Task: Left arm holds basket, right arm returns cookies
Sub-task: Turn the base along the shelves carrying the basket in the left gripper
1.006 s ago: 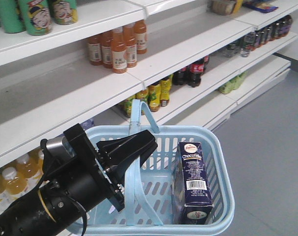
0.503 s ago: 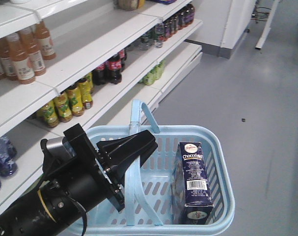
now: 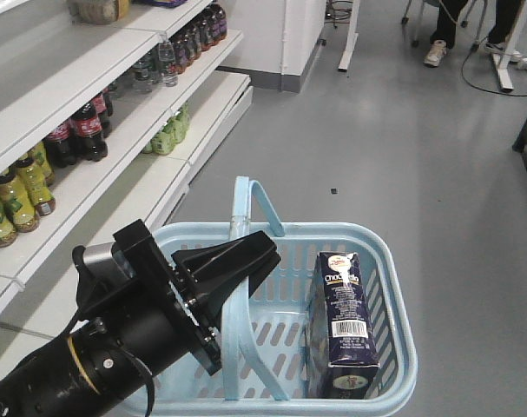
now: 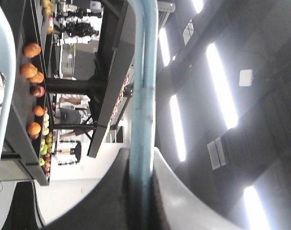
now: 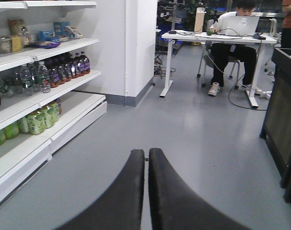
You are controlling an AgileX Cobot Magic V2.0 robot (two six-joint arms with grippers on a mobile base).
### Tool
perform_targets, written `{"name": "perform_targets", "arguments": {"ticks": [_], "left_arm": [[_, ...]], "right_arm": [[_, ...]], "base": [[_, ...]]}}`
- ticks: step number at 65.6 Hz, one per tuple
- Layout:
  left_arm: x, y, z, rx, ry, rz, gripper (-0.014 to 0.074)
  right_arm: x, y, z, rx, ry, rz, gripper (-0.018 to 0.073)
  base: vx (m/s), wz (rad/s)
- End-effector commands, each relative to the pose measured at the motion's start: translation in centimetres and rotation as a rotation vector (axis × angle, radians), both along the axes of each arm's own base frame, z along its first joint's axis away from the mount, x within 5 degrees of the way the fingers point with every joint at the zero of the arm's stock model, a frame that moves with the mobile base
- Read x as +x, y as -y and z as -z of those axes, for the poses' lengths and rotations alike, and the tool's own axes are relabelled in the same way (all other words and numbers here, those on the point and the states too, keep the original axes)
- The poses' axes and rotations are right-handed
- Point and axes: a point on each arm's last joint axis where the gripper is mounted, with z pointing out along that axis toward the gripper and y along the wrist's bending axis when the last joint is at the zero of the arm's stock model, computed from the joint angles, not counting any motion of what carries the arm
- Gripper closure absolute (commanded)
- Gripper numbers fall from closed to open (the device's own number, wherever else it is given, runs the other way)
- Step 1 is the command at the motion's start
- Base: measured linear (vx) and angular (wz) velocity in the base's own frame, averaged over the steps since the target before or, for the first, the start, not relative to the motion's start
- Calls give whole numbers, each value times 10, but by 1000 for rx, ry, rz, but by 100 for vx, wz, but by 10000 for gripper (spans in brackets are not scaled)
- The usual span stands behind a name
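A smooth grey floor [image 3: 402, 156] runs beside long white shelves [image 3: 124, 195] stocked with drinks. Dark cola bottles [image 3: 82, 130] stand on one level and pale green bottles [image 3: 163, 137] on a lower one. Past the shelf end stands a white pillar [image 5: 135, 43] with a grey skirting. Beyond it, a white desk [image 5: 217, 37] carries an open laptop [image 5: 239, 25], and a person [image 5: 221, 52] sits behind it. A dark cabinet [image 5: 279, 120] edges the right side. The left wrist view shows long, bright ceiling light strips [image 4: 221, 81] and a dark rack [image 4: 18, 110] holding oranges and apples.
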Motion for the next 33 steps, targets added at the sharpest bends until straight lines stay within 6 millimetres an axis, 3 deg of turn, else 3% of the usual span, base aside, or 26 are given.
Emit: {"name": "perform_targets", "arguments": {"ticks": [1, 33], "left_arm": [[-4, -2, -29, -156, 121, 6, 599], [-4, -2, -29, -156, 121, 6, 599]], "right_arm": [[0, -1, -1, -17, 65, -8, 566], [0, -1, -1, -17, 65, -8, 566]], "base": [[-1, -33], [0, -23]]}}
